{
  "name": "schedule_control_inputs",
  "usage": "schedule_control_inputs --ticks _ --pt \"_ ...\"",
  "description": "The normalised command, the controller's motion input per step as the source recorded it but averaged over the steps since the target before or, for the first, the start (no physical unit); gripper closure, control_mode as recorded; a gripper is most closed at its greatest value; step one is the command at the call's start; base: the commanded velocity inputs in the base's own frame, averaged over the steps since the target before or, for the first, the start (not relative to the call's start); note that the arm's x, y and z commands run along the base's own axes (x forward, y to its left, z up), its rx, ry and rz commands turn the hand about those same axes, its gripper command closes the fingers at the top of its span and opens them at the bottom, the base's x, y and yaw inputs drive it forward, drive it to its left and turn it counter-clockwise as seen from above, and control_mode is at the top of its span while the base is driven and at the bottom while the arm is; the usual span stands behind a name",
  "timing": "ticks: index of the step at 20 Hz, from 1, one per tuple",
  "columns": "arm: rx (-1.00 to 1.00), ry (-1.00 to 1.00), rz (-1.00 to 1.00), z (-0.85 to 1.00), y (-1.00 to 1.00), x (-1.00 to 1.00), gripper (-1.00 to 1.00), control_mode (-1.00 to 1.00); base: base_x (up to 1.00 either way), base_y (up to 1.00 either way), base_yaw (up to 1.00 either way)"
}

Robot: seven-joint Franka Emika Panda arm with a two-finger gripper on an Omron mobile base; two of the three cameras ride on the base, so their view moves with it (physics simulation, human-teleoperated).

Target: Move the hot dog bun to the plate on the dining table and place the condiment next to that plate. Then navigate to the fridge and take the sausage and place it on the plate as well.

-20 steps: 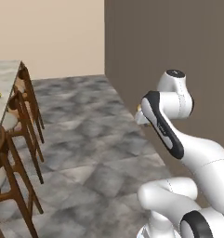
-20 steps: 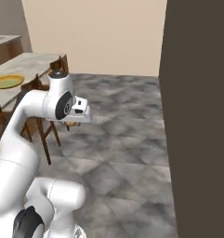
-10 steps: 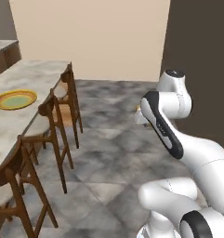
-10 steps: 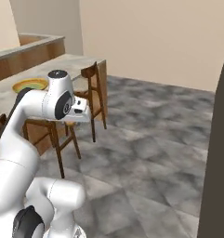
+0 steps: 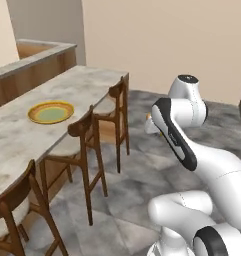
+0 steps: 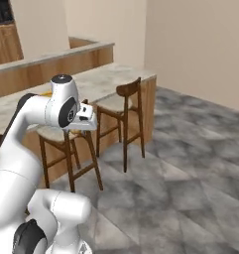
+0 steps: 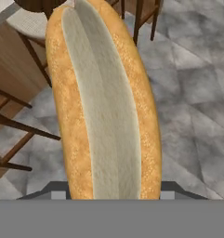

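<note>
A: Holding item: gripper (image 7: pixel 108 197), jaws part-closed on the hot dog bun (image 7: pixel 102 100), cut side facing camera.

B: Destination: plate (image 5: pixel 51 112) on dining table (image 5: pixel 22 135), ten o'clock of arm. Advice: carry level over the stools (image 5: pixel 87 131), lower centred.

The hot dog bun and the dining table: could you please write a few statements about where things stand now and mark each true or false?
1. The hot dog bun is held in the gripper, seen lengthwise in the hand view with its pale cut side facing the camera. True.
2. The plate on the dining table already has the bun on it. False: the plate is bare.
3. Wooden bar stools stand along the table's near side. True.
4. The plate has a plain bright blue surface. False: it has a yellow-orange rim and a pale green centre.
5. The floor is grey stone tile. True.
</note>
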Motion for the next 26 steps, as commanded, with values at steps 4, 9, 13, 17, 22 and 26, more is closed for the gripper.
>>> schedule_control_inputs --ticks 4,9,13,17,22,26 --pt "0.00 0.00 0.00 0.00 0.00 0.00 1.00 1.00 0.92 -0.50 0.55" --pt "0.00 0.00 0.00 0.00 0.00 0.00 1.00 1.00 0.89 -0.48 0.56" --pt "0.00 0.00 0.00 0.00 0.00 0.00 1.00 1.00 0.87 -0.44 0.57" --pt "0.00 0.00 0.00 0.00 0.00 0.00 1.00 1.00 0.84 -0.42 0.57" --pt "0.00 0.00 0.00 0.00 0.00 0.00 1.00 1.00 0.75 -0.29 0.58" --pt "0.00 0.00 0.00 0.00 0.00 0.00 1.00 1.00 0.81 -0.19 0.56"
